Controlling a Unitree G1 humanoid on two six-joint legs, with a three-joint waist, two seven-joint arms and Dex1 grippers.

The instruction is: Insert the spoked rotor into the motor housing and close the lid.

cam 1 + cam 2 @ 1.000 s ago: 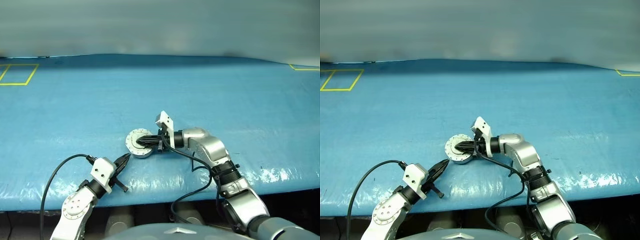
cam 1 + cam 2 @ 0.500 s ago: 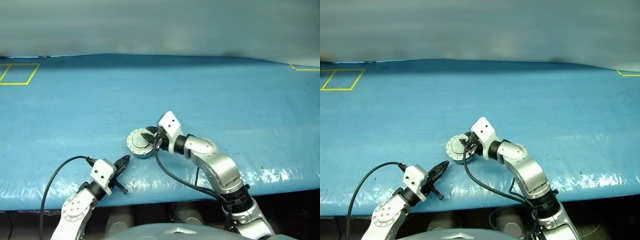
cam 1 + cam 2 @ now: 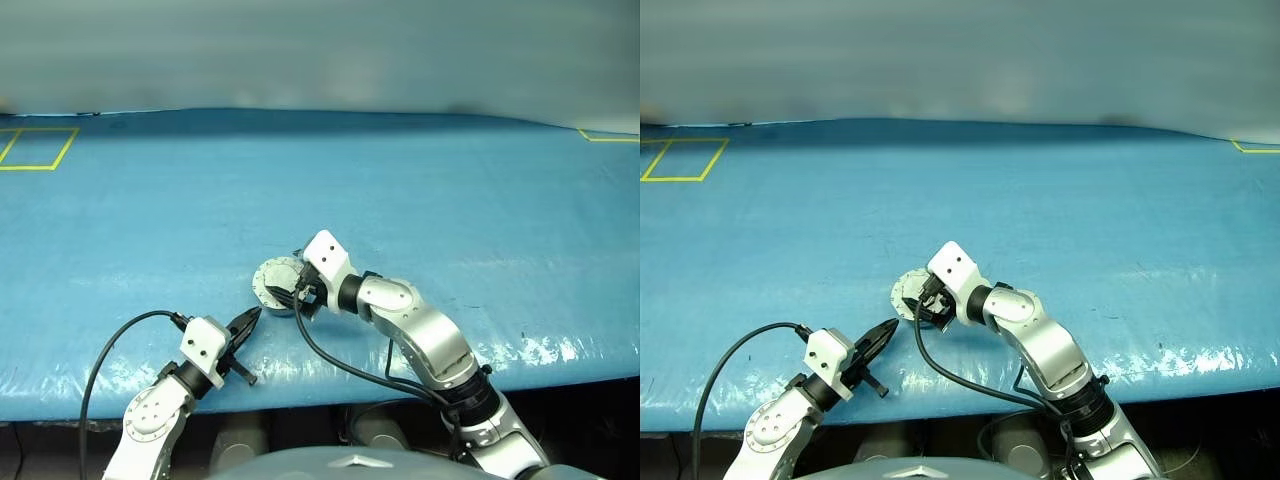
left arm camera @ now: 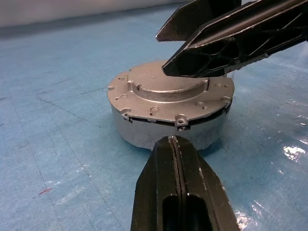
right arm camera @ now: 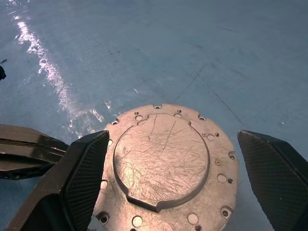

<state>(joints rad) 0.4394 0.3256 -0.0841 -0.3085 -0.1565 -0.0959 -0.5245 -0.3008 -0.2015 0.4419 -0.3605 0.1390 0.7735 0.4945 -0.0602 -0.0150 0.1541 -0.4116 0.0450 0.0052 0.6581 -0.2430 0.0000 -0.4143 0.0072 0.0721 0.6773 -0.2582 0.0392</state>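
The motor housing (image 4: 144, 137), a small round grey can, stands on the blue table near its front edge. The lid (image 5: 161, 161), a scratched grey disc with rim holes, lies flat on top of it. The spoked rotor is hidden. My right gripper (image 3: 297, 290) hangs open just above the lid, one finger on each side and nothing between them. The right fingers (image 4: 216, 43) hover over the lid's far part in the left wrist view. My left gripper (image 3: 252, 318) is shut and empty, its tip (image 4: 174, 139) pointing at the housing's near side wall, a short way off.
The blue table cover (image 3: 450, 200) stretches wide behind and to both sides. A yellow taped square (image 3: 35, 148) marks the far left and a yellow corner (image 3: 605, 135) the far right. The table's front edge (image 3: 330, 395) runs beneath my arms.
My right gripper, which lay shut on the lid, has opened wide and rolled at the wrist, staying over the housing. The left gripper and the housing have not moved.
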